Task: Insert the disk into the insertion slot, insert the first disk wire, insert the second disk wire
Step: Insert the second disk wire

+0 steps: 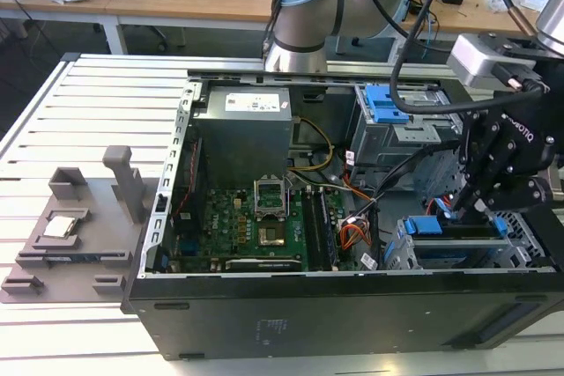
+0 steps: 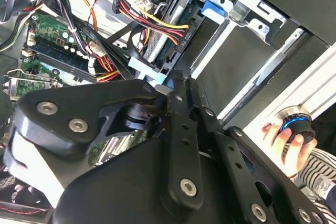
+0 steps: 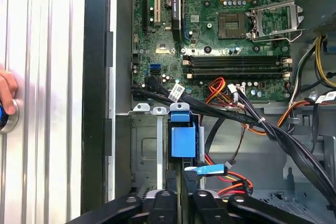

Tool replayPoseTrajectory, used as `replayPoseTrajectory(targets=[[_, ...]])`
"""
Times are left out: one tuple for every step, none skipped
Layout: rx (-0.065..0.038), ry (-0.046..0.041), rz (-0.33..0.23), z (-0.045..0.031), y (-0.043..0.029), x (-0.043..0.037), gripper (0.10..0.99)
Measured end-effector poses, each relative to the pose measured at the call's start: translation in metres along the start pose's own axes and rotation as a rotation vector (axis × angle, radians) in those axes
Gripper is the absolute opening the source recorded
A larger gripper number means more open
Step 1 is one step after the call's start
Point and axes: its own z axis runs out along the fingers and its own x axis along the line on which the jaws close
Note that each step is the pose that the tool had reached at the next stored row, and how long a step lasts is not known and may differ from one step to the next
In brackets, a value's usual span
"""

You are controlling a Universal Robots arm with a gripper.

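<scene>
The disk sits inside the insertion slot [image 1: 398,254], the low grey cage at the case's front corner on the exterior view's right. Its blue carrier [image 1: 426,225] shows at the cage mouth, and in the first wrist view as a blue tab [image 3: 182,136] beside the cage wall [image 3: 144,150]. My gripper [image 1: 460,207] hangs right over that end of the disk. In the first wrist view my gripper [image 3: 182,195] is shut on a disk wire with a flat blue plug [image 3: 207,170]. The plug's pale blue end [image 2: 157,81] shows at the fingertips in the second wrist view.
Black, red and orange cable bundles [image 3: 247,119] cross between the motherboard [image 1: 256,231] and the cage. A taller grey bay with a blue latch [image 1: 385,105] stands behind. A person's hand [image 2: 286,139] rests on a blue-lit button outside the case. A grey fixture [image 1: 79,235] lies on the table.
</scene>
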Motion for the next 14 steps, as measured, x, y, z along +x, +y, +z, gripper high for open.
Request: replayPoseTrajectory(targets=[[0.0,-0.0001,0.0,0.0,0.0,0.0,0.247],[0.0,-0.0001,0.0,0.0,0.0,0.0,0.306],[0.0,0.0,0.0,0.0,0.0,0.0,0.365],[0.0,0.0,0.0,-0.0001,0.0,0.0,0.431],[0.0,0.0018,0.0,-0.0002,0.0005,-0.0001,0.431],[0.0,0.0072,0.001,0.0006,0.0018,-0.0044,0.431],[0.0,0.0121,0.0,0.0015,0.0034,-0.0085,0.431],[0.0,0.0146,0.001,0.0025,0.0048,-0.011,0.431],[0.0,0.0188,0.001,0.0053,0.0077,-0.0139,0.431],[0.0,0.0212,0.001,0.0083,0.0095,-0.0146,0.431],[0.0,0.0232,0.001,0.0095,0.0101,-0.0148,0.431],[0.0,0.0262,0.0,0.011,0.0104,-0.015,0.431],[0.001,0.029,0.0,0.0124,0.0104,-0.0151,0.431],[0.001,0.0314,0.0,0.0135,0.0104,-0.0153,0.431]])
